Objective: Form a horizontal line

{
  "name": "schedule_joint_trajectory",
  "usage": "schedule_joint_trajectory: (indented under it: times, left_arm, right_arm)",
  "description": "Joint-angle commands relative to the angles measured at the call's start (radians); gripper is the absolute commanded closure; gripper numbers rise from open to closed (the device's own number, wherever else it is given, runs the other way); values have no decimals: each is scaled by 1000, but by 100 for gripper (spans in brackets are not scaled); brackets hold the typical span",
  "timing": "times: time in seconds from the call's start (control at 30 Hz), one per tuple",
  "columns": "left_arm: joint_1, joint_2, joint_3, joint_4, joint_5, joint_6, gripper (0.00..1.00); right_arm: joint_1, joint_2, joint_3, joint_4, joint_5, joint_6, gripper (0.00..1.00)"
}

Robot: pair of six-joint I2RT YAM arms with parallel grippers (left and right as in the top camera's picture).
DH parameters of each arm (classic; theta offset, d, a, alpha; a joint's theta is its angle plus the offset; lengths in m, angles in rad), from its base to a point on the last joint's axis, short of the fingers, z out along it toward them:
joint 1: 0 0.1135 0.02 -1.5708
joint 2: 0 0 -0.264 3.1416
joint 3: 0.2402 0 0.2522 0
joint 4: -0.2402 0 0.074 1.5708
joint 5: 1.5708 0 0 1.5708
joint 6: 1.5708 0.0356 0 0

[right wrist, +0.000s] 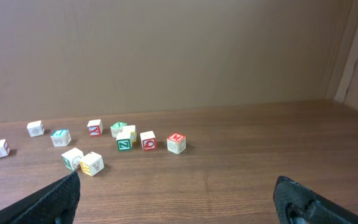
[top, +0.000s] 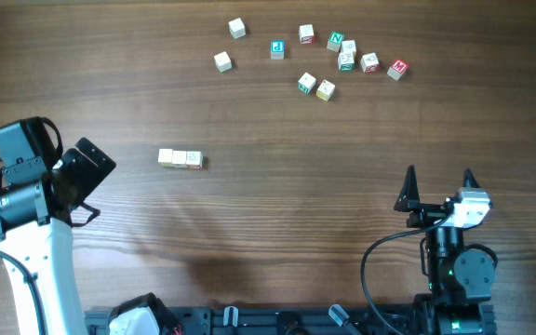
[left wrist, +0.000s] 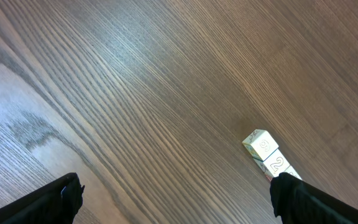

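Note:
The horizontal line (top: 180,159) is a row of three cream letter cubes touching edge to edge, left of the table's middle. Part of it shows in the left wrist view (left wrist: 267,154), just past the right finger. My left gripper (top: 89,167) is open and empty, to the left of the row and apart from it. My right gripper (top: 439,189) is open and empty at the front right, far from the row. In the right wrist view its fingertips (right wrist: 179,199) frame bare table.
Several loose coloured-letter cubes lie scattered at the back of the table (top: 342,56), also in the right wrist view (right wrist: 124,141). A lone white cube (top: 222,61) and another (top: 237,28) lie at the back centre. A brown wall stands behind the table (right wrist: 166,50).

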State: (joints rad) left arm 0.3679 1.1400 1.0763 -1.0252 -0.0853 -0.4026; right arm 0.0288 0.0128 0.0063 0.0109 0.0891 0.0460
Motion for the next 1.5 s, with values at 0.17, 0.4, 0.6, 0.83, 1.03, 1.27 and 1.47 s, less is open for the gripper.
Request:
schedule_joint_trajectory:
  times: [0.17, 0.4, 0.6, 0.83, 1.03, 1.27, 1.47]
  left_arm:
    - [5, 1, 8, 2, -13, -10, 0]
    - [5, 1, 8, 2, -14, -10, 0]
    - [5, 1, 8, 2, -13, -10, 0]
    - [5, 1, 8, 2, -13, -10, 0]
    - [-84, -72, 1, 2, -14, -8, 0]
    - [-249, -433, -186, 137, -29, 6, 0]
    - [-261, -968, -604, 526, 97, 5, 0]
  right_arm:
    - [-49, -10, -1, -2, -58, -17, 0]
    - [-49, -9, -1, -2, -58, -17, 0]
    - [-49, -8, -1, -2, -58, -17, 0]
    - [-49, -8, -1, -2, -58, -17, 0]
    - [-49, -8, -1, -2, -58, -17, 0]
    - [-49, -8, -1, -2, -58, -17, 0]
    - [-49, -8, -1, -2, -58, -18, 1]
